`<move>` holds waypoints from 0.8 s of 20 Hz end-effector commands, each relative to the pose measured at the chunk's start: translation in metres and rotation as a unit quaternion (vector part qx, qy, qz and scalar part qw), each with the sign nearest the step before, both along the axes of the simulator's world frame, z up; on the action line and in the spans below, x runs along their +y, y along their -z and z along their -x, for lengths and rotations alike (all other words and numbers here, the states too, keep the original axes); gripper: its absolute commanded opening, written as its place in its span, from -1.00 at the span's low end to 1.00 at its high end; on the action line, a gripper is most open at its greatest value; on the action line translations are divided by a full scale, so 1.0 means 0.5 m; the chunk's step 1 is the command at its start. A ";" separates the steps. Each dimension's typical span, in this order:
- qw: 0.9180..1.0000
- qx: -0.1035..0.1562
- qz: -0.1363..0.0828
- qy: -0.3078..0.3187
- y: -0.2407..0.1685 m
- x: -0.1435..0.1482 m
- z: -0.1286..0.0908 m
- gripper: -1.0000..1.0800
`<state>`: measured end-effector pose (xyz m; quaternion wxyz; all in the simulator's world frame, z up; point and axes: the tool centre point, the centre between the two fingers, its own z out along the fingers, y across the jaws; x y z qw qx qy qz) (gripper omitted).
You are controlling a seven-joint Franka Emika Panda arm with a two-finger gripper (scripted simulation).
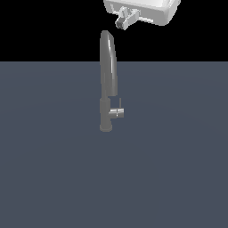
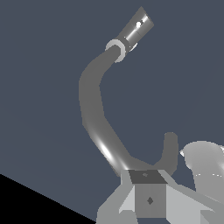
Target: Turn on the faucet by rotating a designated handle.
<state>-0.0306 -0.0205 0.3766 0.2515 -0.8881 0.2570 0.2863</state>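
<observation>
The dark-grey faucet [image 1: 108, 75] stands upright in the middle of the exterior view, its long spout rising to a rounded top. The silver handle [image 1: 116, 113] juts from its base toward the exterior view's right, with a thin rod pointing up. My gripper [image 1: 120, 23] hangs just above and right of the spout's top, apart from it and far above the handle. In the wrist view the faucet [image 2: 92, 105] curves away from behind my gripper [image 2: 148, 177] to a pale ring and a shiny cylinder [image 2: 135, 27]; I cannot tell whether that is the handle. The fingers are shut, holding nothing.
My white gripper pokes into the top of the exterior view. A flat blue-grey floor [image 1: 178, 169] surrounds the faucet. In the wrist view a short dark stub [image 2: 170, 146] and a pale rounded cylinder [image 2: 202, 164] sit beside my gripper.
</observation>
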 end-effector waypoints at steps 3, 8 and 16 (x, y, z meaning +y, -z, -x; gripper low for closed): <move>0.998 0.037 -0.033 0.030 0.043 -0.007 -0.041 -1.00; 0.992 0.079 -0.070 0.065 0.097 -0.013 -0.084 -1.00; 0.972 0.150 -0.134 0.124 0.198 -0.022 -0.145 -1.00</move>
